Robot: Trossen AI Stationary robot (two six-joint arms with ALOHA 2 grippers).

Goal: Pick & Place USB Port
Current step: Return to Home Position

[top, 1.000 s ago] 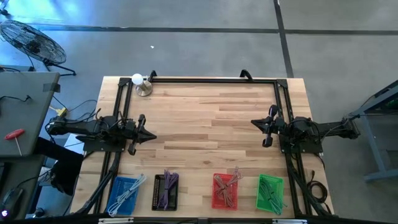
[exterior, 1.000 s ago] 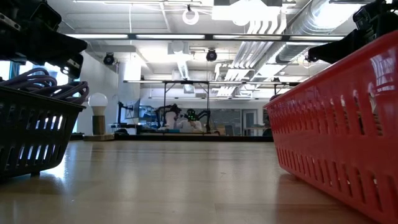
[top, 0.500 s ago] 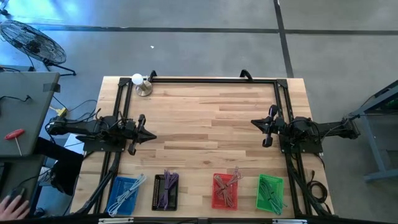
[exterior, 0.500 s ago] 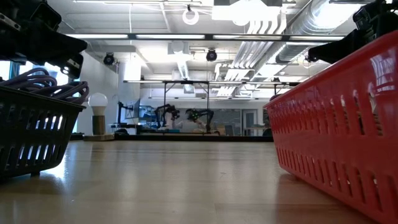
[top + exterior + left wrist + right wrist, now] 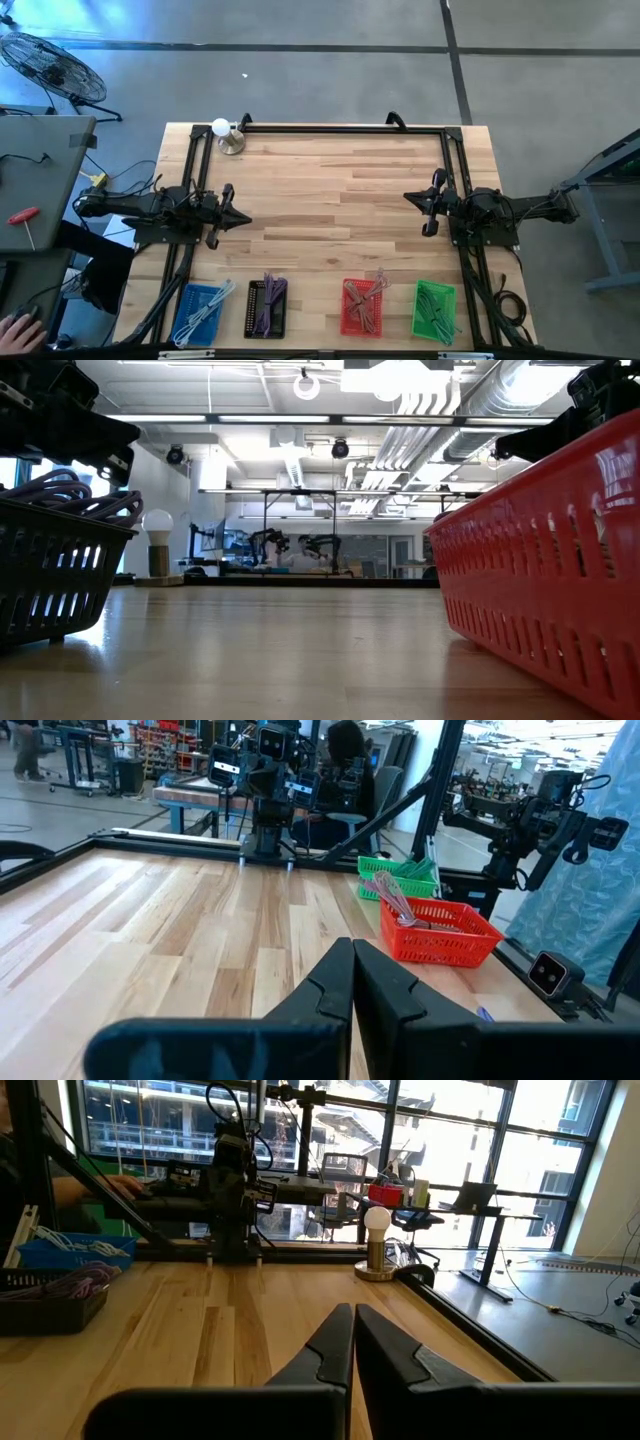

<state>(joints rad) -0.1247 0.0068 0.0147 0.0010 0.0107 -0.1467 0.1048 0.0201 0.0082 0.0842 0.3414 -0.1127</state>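
Nothing on the bench (image 5: 330, 190) moves in the last second: left claw (image 5: 240, 218) and right claw (image 5: 412, 199) stay parked at its left and right edges, fingers together and empty, and the charger cables (image 5: 268, 298) sit in the blue bin (image 5: 190, 298), black bin (image 5: 252, 300), red bin (image 5: 347, 322) and green bin (image 5: 420, 322) along the edge by the low camera, so the job looks finished.

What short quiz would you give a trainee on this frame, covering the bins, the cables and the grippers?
1. True or false: the purple cable lies in the black bin.
2. Which bin stands nearest the right edge of the table in the high view? A. blue bin B. red bin C. green bin
3. Fill in: the fingers of the left gripper and of the right gripper are both ___.
Key: 1 true; 2 C; 3 shut.
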